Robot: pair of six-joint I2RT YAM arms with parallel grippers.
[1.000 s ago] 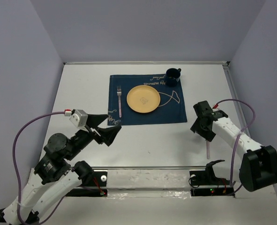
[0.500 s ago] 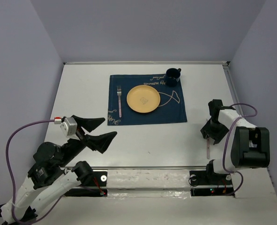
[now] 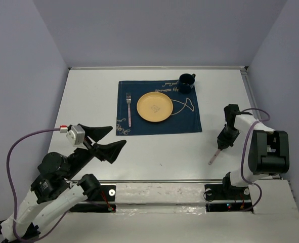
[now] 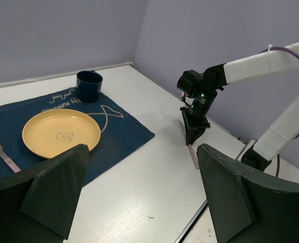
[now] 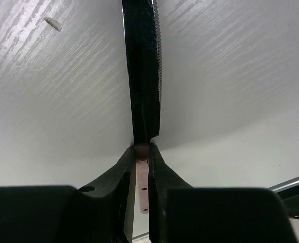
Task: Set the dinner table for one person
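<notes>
The dinner table [image 3: 154, 152] is matte white with faint grey grain streaks. The placemat [image 3: 189, 120] is navy blue, with pale cursive lettering and a thin pale looping outline. The plate [image 3: 155, 107] is mustard yellow with a small line drawing at its centre. The cup [image 3: 186, 83] is dark navy. The fork [image 3: 129, 110] is silvery, its handle perhaps pinkish from where I stand. The utensil [image 3: 213, 156] has a pale pink handle. The left arm [image 3: 48, 207] and right arm [image 3: 250, 126] are white with black joints, the left gripper [image 3: 118, 136] black, the cable [image 3: 17, 147] purple, the walls [image 3: 154, 30] lilac-grey.

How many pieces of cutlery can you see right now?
2. A fork lies on the placemat, left of the plate. A pink-handled utensil is pinched in the right gripper, right of the placemat. None seem hidden.
</notes>
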